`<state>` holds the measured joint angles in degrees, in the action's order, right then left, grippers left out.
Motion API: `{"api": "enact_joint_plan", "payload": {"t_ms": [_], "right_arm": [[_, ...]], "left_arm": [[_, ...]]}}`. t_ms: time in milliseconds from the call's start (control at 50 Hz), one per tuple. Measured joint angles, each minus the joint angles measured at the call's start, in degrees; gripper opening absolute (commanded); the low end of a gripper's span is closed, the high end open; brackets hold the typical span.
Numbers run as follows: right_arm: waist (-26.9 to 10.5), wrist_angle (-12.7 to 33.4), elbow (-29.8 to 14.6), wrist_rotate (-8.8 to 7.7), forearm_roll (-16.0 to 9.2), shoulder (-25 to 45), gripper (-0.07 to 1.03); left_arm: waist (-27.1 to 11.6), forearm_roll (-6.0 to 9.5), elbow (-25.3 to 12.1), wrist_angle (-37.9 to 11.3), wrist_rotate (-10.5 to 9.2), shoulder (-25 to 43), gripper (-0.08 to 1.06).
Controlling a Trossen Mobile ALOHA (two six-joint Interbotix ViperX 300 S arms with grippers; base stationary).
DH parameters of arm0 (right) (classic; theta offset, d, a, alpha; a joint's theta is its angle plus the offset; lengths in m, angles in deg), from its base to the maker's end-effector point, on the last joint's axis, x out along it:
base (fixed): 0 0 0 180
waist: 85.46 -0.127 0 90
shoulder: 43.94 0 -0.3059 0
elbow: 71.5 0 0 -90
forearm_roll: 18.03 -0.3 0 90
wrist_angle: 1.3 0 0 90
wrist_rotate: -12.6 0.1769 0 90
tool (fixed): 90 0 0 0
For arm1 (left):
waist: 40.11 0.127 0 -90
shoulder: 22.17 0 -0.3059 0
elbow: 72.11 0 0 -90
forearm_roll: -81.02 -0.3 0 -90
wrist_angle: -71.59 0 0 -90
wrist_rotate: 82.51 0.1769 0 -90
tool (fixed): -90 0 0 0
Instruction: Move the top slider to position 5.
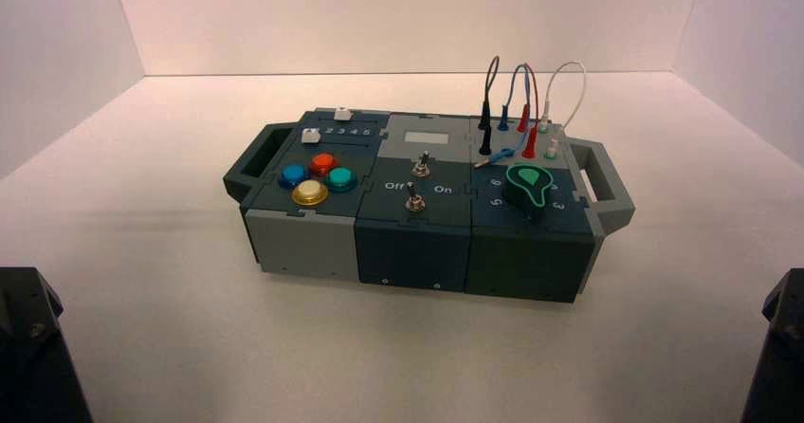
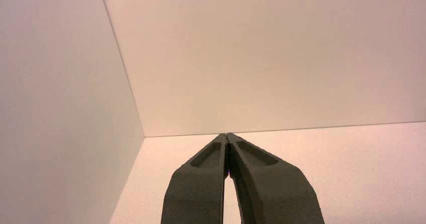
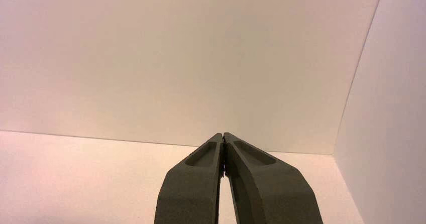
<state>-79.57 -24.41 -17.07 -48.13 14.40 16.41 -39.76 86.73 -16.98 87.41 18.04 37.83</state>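
Observation:
The box (image 1: 417, 243) stands in the middle of the white floor. The top slider (image 1: 342, 114) is a tiny white knob in its dark track at the box's far left corner. Its slightly bigger twin (image 1: 309, 137) sits nearer me. Between the two tracks runs the number row 2 3 4 5, and position 5 (image 1: 364, 131) ends it towards the box's middle. My left gripper (image 2: 227, 135) is shut and empty, parked at the near left (image 1: 28, 347). My right gripper (image 3: 222, 134) is shut and empty, parked at the near right (image 1: 782, 347). Neither wrist view shows the box.
Near the sliders sit blue (image 1: 293, 174), red (image 1: 323, 163), green (image 1: 341, 178) and yellow (image 1: 310, 193) round buttons. Two toggle switches (image 1: 418, 181) stand mid-box. A green knob (image 1: 527, 185) and several looped wires (image 1: 526, 101) are on the right. White walls enclose the floor.

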Motion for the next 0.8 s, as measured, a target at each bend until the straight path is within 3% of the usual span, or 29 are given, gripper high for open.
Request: {"api": "enact_joint_plan", "payload": {"t_ms": [380, 500, 640, 800], "right_arm": [[0.00, 0.26, 0.00, 0.00, 0.00, 0.00, -0.02], [-0.09, 0.88, 0.00, 0.09, 0.00, -0.09, -0.02], [-1.32, 4.83, -0.62, 0.09, 0.00, -0.09, -0.02], [-7.03, 13.01, -2.37, 0.18, 0.00, 0.18, -0.02]], "left_arm": [[0.00, 0.00, 0.00, -0.26, 0.00, 0.09, -0.03], [-0.09, 0.00, -1.05, -4.31, 0.00, 0.26, -0.03], [-0.88, 0.00, -3.08, -8.88, 0.00, 1.76, -0.03], [-2.72, 0.00, -4.92, -12.74, 0.09, 3.43, -0.03]]}}
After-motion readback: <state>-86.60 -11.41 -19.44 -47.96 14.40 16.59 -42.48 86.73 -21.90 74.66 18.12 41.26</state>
